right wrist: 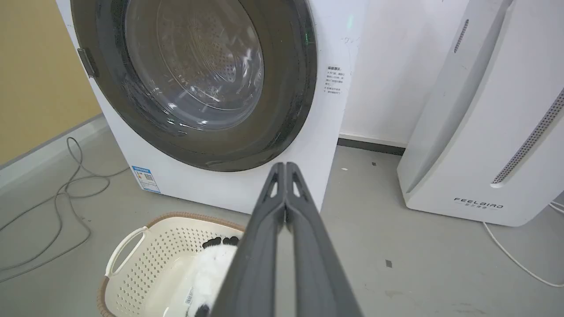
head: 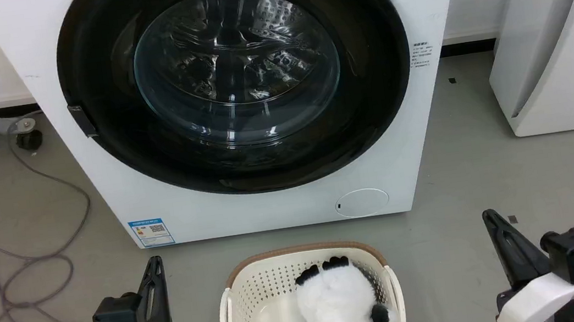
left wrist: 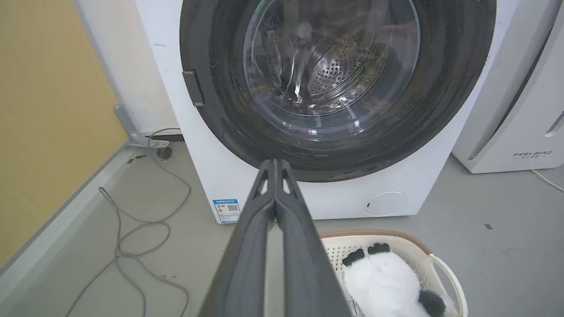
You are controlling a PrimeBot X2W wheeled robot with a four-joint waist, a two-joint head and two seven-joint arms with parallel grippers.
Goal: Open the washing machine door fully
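Note:
The white washing machine point(head: 271, 207) point(left wrist: 220, 176) point(right wrist: 246, 185) stands in front of me. Its round glossy black door point(head: 110, 123) point(left wrist: 220, 97) point(right wrist: 291, 88) with the domed glass centre lies flat against the front, closed. A small dark handle point(head: 82, 120) point(left wrist: 193, 88) point(right wrist: 87, 62) sits on the door's left rim. My left gripper point(head: 154, 260) point(left wrist: 276, 161) is shut and holds nothing, low at the left, well short of the machine. At the lower right my right gripper point(head: 488, 214) point(right wrist: 285, 164) is shut too, with nothing in it.
A cream laundry basket point(head: 239, 300) point(left wrist: 445, 273) point(right wrist: 132, 255) with a plush panda point(head: 339, 301) sits on the floor between the arms. The white FEELBIRD appliance point(head: 555, 48) point(right wrist: 484, 132) stands at the right. Grey cables point(head: 17, 263) trail over the floor at the left by a yellow wall point(left wrist: 48, 110).

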